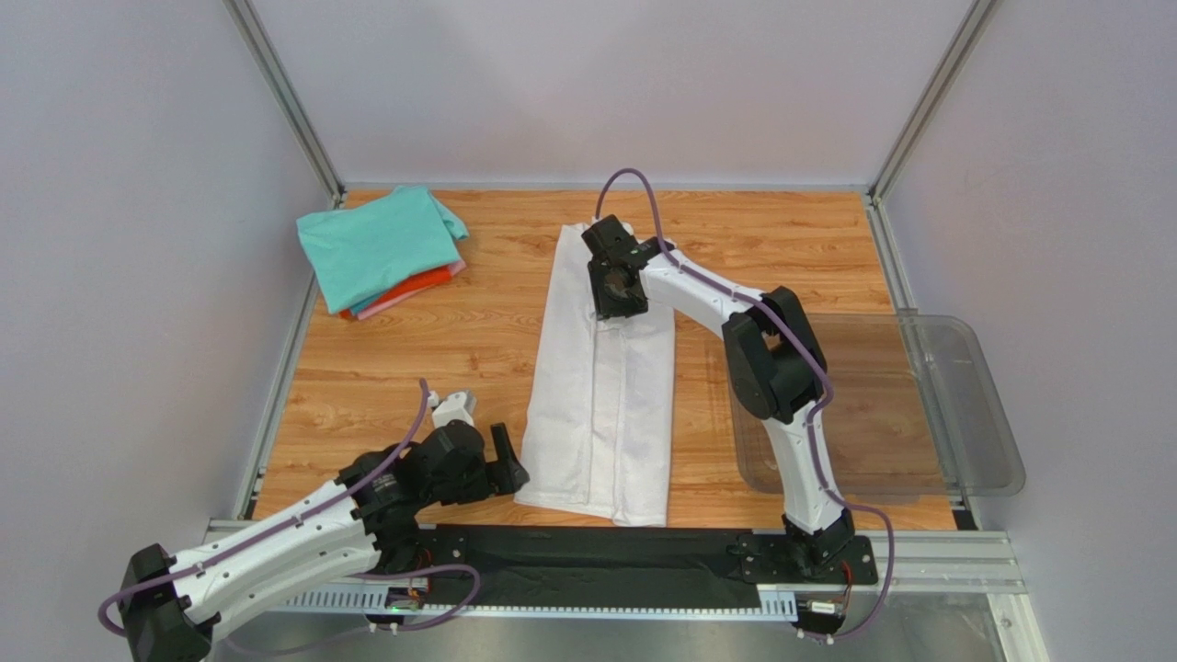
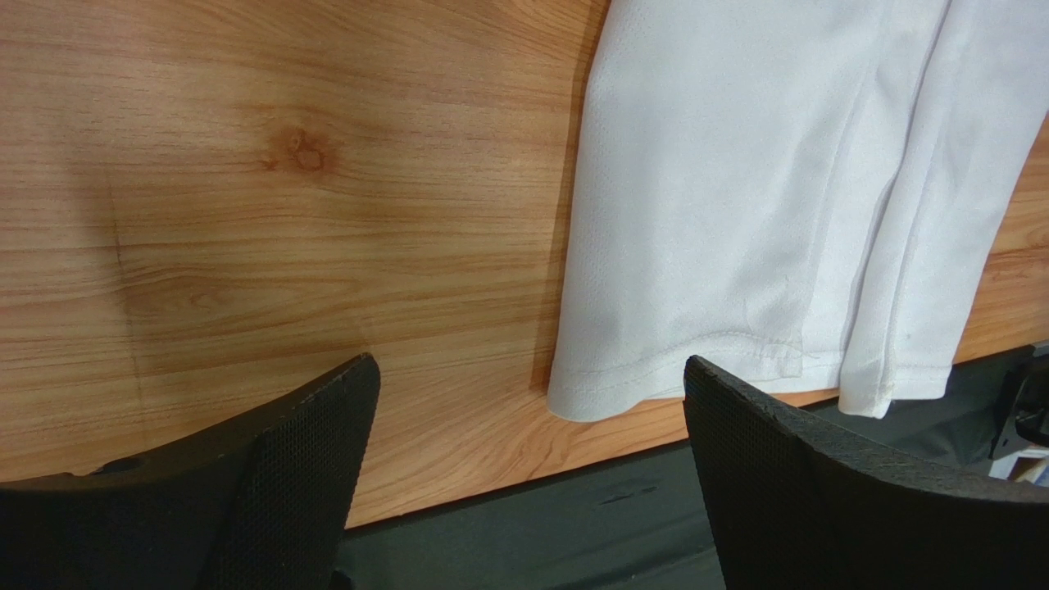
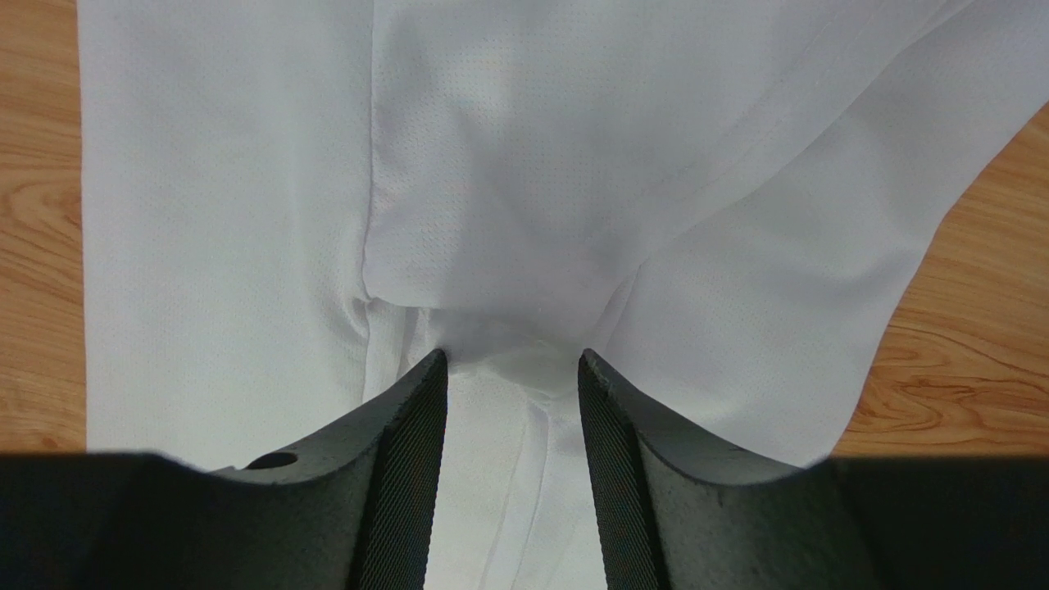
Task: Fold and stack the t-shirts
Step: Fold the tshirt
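Note:
The white t-shirt [image 1: 604, 393] lies in the middle of the table, folded lengthwise into a long strip. My right gripper [image 1: 615, 294] is on its far part. In the right wrist view its fingers [image 3: 406, 430] stand partly open with the tips pressed into the white cloth [image 3: 517, 184], and a small ridge of cloth bunches between them. My left gripper [image 1: 506, 464] is wide open and empty, low beside the shirt's near left corner [image 2: 616, 381]. A folded stack of teal, pink and orange-red t-shirts [image 1: 380, 246] sits at the back left.
A clear plastic bin [image 1: 967, 414] stands at the right edge of the table. The table's near edge and a black strip [image 2: 591, 516] lie just below the left gripper. Grey walls enclose the wooden table [image 1: 415, 359] on three sides.

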`<state>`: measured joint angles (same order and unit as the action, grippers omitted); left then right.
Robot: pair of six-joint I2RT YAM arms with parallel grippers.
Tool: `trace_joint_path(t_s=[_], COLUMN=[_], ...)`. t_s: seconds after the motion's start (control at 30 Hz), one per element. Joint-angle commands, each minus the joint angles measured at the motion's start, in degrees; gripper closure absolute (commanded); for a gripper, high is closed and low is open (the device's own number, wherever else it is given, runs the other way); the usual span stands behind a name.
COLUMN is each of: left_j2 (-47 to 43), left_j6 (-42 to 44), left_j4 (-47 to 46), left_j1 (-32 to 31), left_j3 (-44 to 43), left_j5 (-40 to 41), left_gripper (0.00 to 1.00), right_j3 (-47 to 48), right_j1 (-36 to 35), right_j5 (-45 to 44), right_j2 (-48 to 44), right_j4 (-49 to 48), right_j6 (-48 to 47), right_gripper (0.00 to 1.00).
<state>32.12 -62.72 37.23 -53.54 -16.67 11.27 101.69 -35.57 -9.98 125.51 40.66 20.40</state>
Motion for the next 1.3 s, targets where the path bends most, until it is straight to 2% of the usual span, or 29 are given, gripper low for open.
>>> trace_joint_path(t_s=[0.0,0.17,0.43,0.6,0.77,0.83,0.87,0.9,1.0,1.27], left_j2=[0.49,0.4,0.49,0.4,0.4,0.4,0.49,0.58,0.66,0.49], left_j6=[0.14,-0.12,-0.56,-0.56,-0.39,-0.39,-0.39,-0.3,-0.12,0.14], left_j4=[-0.67,-0.93,-0.76,-0.41,-0.32,-0.14,-0.14,-0.06,0.03,0.38], left_j1=[-0.07,-0.16,-0.16,-0.16,-0.16,-0.07,-0.07,-0.07,-0.16,-0.16], left_j3=[-0.47,-0.47,-0.12,-0.3,-0.38,-0.3,-0.21,-0.3,-0.3,-1.17], left_j5=[0.86,0.69,0.6,0.69,0.42,0.42,0.42,0.42,0.51,0.42], left_gripper=[0.0,0.0,0.0,0.0,0.0,0.0,0.0,0.0,0.0,0.0], right_j3=[2.72,4.39,2.55,-0.35,-0.44,-0.26,-0.26,-0.09,0.35,-0.08], right_j1=[-0.29,-0.2,-0.29,-0.2,-0.11,0.06,0.06,0.15,0.06,0.59], right_j5=[-0.4,-0.22,0.13,1.01,-1.01,-0.75,-0.4,0.65,2.59,3.83], right_j2=[1.4,3.07,2.11,0.52,1.04,1.4,1.57,1.66,0.7,-7.38], right_j4=[-0.06,-0.15,-0.5,-0.85,-0.59,-0.15,-0.32,-0.41,-0.5,-0.15], right_j6=[1.92,2.01,2.8,3.06,2.54,2.45,2.19,2.18,1.48,1.3], right_gripper=[0.55,0.56,0.87,0.95,0.94,0.9,0.86,0.78,0.7,0.6])
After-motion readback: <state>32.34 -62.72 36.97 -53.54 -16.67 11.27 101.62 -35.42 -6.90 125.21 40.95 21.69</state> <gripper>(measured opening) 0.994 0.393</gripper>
